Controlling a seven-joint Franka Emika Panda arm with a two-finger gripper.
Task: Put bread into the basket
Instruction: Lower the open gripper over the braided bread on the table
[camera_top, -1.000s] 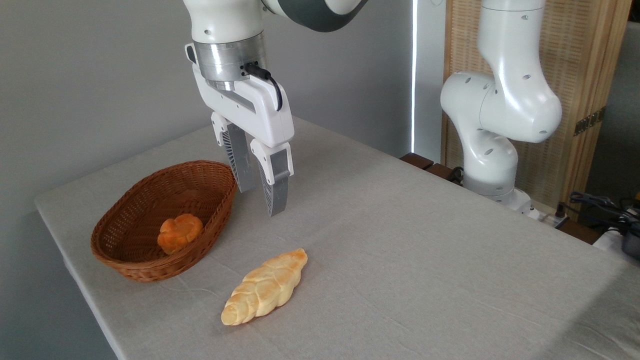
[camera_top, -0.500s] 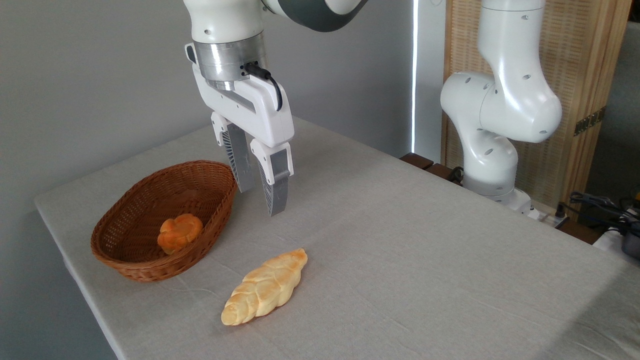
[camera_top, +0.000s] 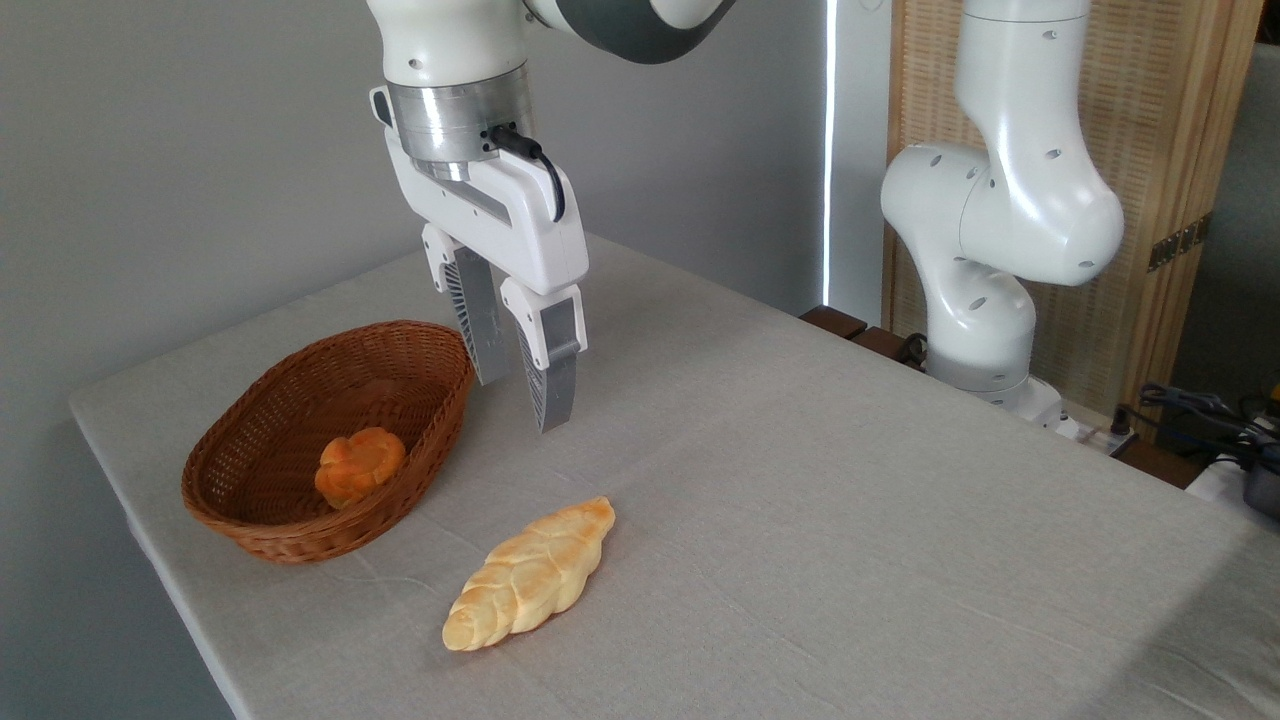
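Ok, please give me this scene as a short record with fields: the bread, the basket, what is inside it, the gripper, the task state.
bread: lying on the table, outside the basket
basket: left of the bread, apart from it
in basket: one small orange bun
gripper: open, empty, above the table beside the basket rim
task state: bread not yet picked up

No change observed: hand (camera_top: 522, 398), bread (camera_top: 530, 574) and basket (camera_top: 262, 520) hold the same positions as 1.0 s ago.
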